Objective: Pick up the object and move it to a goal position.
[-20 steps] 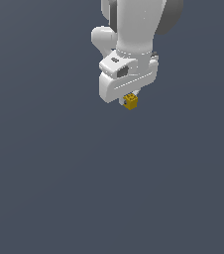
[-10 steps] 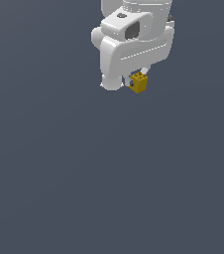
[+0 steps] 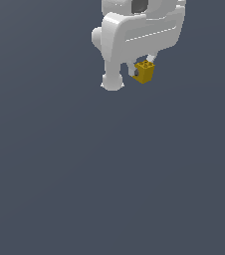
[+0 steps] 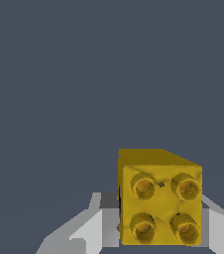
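My gripper (image 3: 143,69) is clamped on the small yellow block (image 3: 144,72), held high above the plain grey floor (image 3: 109,189); I judge steady, unhurried travel toward the goal keeps it secure.

The white arm reaches down from the top edge of the exterior view, its broad wrist tilted toward that view's left, and the gripper (image 3: 143,69) below it has its jaws closed on the yellow block (image 3: 144,72), held aloft.
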Robot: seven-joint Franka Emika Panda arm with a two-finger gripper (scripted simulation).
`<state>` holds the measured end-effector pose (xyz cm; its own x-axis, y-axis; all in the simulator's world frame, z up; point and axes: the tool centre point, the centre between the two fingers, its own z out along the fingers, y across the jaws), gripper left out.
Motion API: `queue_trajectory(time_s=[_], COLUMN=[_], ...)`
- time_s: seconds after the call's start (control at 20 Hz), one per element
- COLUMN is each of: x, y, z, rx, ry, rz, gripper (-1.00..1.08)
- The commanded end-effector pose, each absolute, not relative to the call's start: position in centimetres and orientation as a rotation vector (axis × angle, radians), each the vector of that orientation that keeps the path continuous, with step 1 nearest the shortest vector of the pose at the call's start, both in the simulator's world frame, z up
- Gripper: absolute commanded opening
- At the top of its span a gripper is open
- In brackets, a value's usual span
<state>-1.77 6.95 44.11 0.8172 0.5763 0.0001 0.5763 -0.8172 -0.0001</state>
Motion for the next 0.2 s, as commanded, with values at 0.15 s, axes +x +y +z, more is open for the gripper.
queue_trajectory(time_s=[0.15], x=[-1.60], y=[7.02], z=[44.66], rx=[-2.995], ry=[-0.950], rz=[0.000], gripper=[-1.00])
